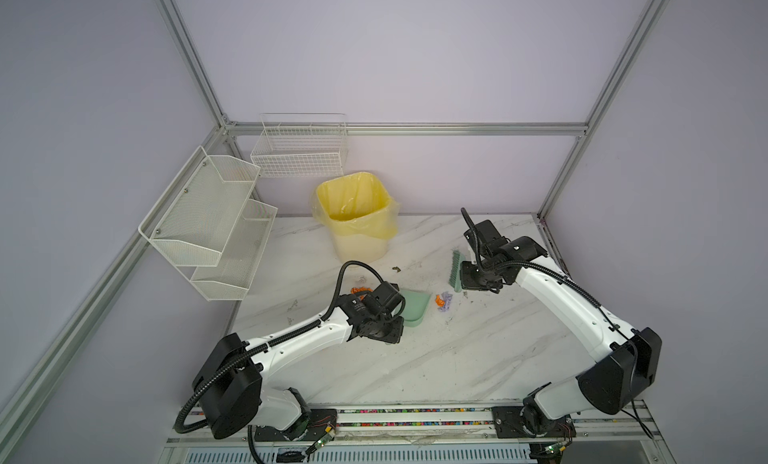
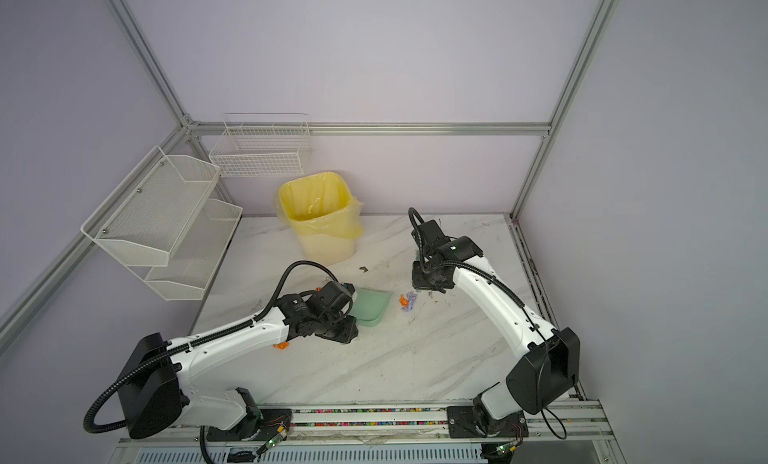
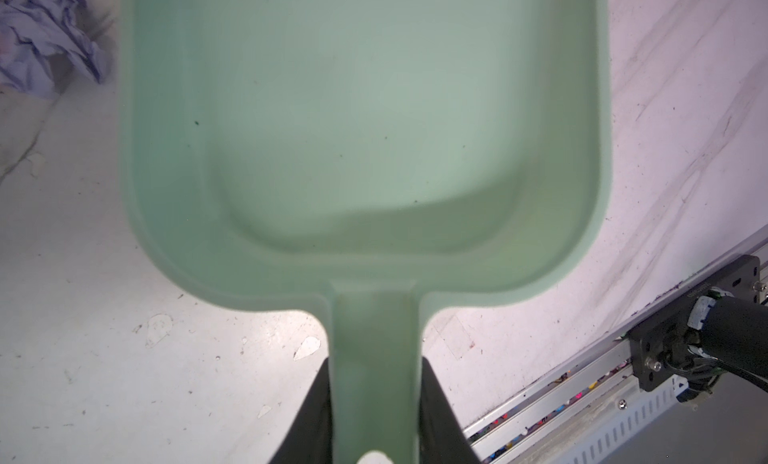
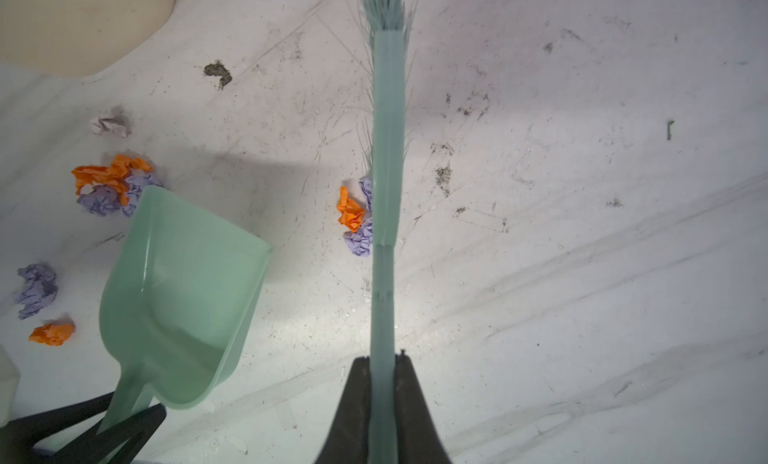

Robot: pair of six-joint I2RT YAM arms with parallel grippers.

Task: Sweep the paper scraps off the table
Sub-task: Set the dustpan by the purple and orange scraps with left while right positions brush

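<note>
My left gripper is shut on the handle of a mint-green dustpan, which is held empty above the white marble table. My right gripper is shut on the handle of a mint-green brush. Its bristles stand just right of a small cluster of orange and lavender paper scraps, which lies between brush and dustpan mouth. More paper scraps lie beyond the dustpan's far side, with loose wads beside it. One orange scrap peeks out under the left arm.
A cream bin with a yellow liner stands at the back of the table, left of centre. White wire racks hang on the left wall and a basket on the back wall. A dark speck lies near the bin.
</note>
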